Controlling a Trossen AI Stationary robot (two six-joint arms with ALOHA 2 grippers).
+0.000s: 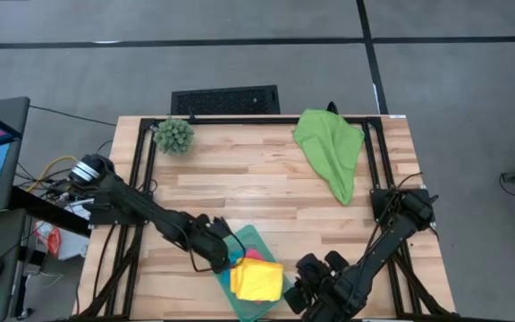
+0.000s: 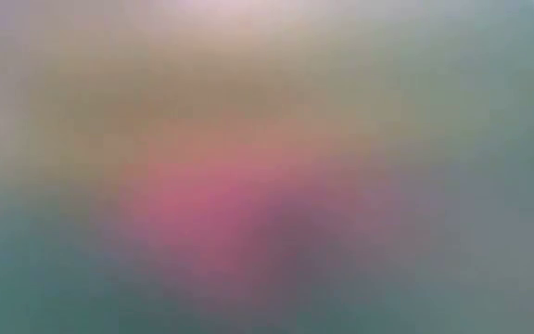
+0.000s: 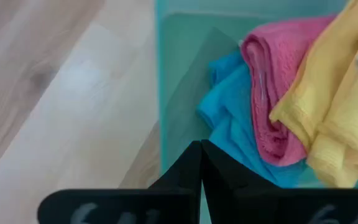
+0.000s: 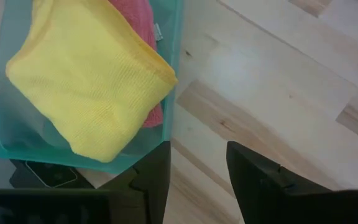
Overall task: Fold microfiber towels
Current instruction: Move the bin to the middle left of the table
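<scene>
A translucent teal tray (image 1: 256,240) sits at the table's near edge. In it lie a folded yellow towel (image 1: 258,279) on top, a pink towel (image 3: 266,93) and a blue towel (image 3: 229,118) beneath. A green towel (image 1: 331,148) lies crumpled at the table's far right. My left gripper (image 1: 226,261) is shut, and points down into the tray's left part beside the blue towel. My right gripper (image 4: 197,168) stands open over bare table just right of the tray's wall (image 4: 169,93), with nothing between its fingers. My left gripper's shut fingertips (image 3: 201,149) point down at the tray's floor (image 3: 185,81), close to the blue towel's edge. I cannot tell whether they touch the tray or the towel.
A small spiky green ball plant (image 1: 174,134) stands at the far left corner. The wooden tabletop (image 1: 240,179) between the tray and the far edge is bare. A dark grille (image 1: 224,98) lies beyond the far edge, and a screen and cables are at the left.
</scene>
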